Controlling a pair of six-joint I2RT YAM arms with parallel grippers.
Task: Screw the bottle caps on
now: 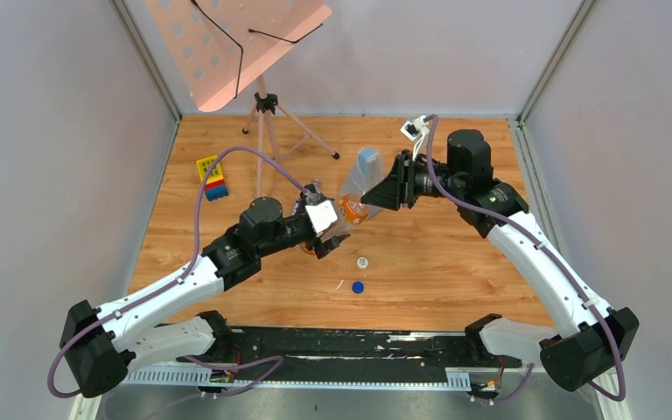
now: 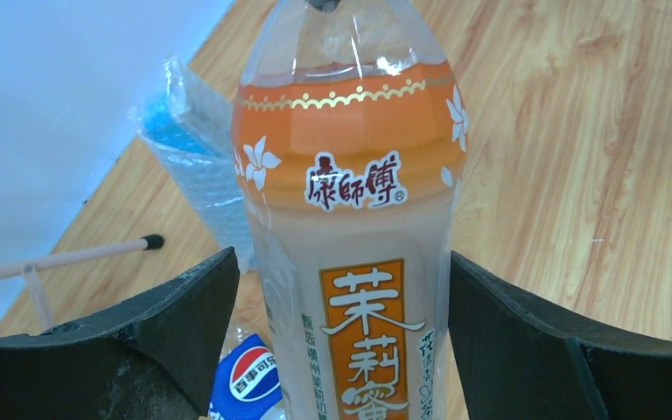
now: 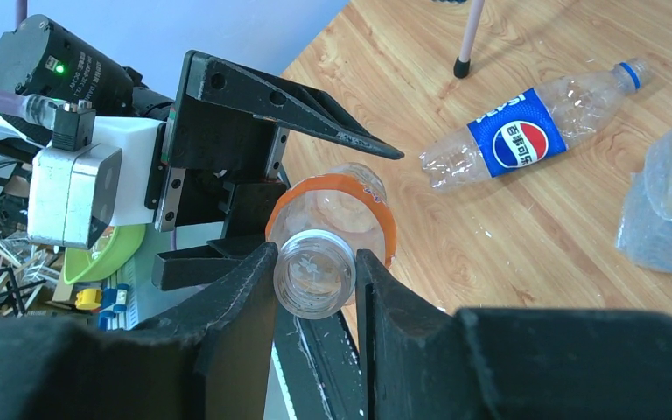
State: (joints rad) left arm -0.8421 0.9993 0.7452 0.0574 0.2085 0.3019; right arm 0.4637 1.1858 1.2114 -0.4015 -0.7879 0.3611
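Note:
The orange-label bottle (image 1: 354, 210) is held off the table between both grippers, uncapped. My right gripper (image 3: 315, 262) is shut on its open neck (image 3: 315, 273), a finger on each side. My left gripper (image 2: 343, 262) is open and straddles the bottle's body (image 2: 350, 192). A gap shows at its left finger (image 2: 140, 341), while the right finger sits at the bottle's edge. The Pepsi bottle (image 3: 525, 131) lies on its side on the table, uncapped, and also shows in the left wrist view (image 2: 245, 381). The white cap (image 1: 362, 262) and the blue cap (image 1: 358, 286) lie on the table in front of the grippers.
A bluish see-through plastic bag (image 1: 363, 171) lies just behind the bottle. A pink music stand on a tripod (image 1: 262, 105) stands at the back left. A small colourful box (image 1: 213, 178) sits at the left. A black strip (image 1: 350, 346) runs along the near edge.

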